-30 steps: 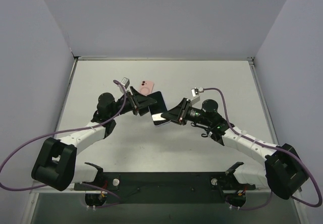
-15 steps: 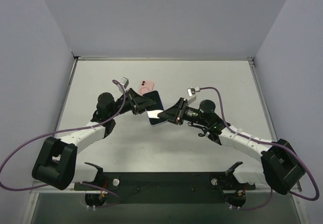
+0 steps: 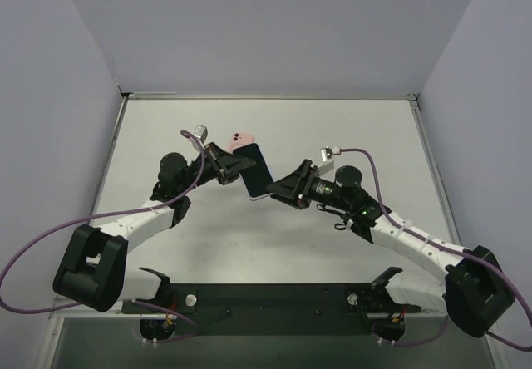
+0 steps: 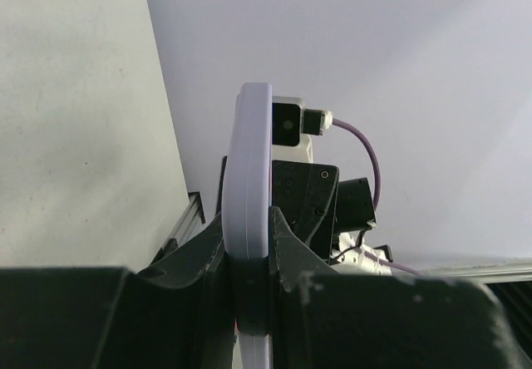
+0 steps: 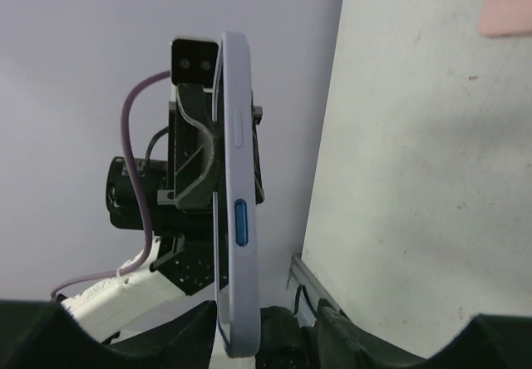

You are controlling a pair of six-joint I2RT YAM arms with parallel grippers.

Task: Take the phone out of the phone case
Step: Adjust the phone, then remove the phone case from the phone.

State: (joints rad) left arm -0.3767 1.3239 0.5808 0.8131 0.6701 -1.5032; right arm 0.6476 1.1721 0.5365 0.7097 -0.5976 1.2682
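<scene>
The phone, dark screen up, sits in a lavender case (image 3: 254,172) and is held in the air above the table's middle. My left gripper (image 3: 233,168) is shut on the case's left end; in the left wrist view both fingers (image 4: 287,248) pinch the case's edge (image 4: 249,169). My right gripper (image 3: 278,189) is at the case's lower right end. In the right wrist view its jaws (image 5: 266,332) stand apart around the case (image 5: 233,219), which lies by the left finger with a gap to the right finger. A thin edge stands slightly off the case's left side there.
A pink phone case (image 3: 238,140) lies flat on the table behind the held phone; its corner shows in the right wrist view (image 5: 507,3). Walls close the table at the back, left and right. Purple cables trail from both wrists.
The held phone has swung and shifted slightly left and back, showing more of its dark screen. The right wrist has moved a little right.
</scene>
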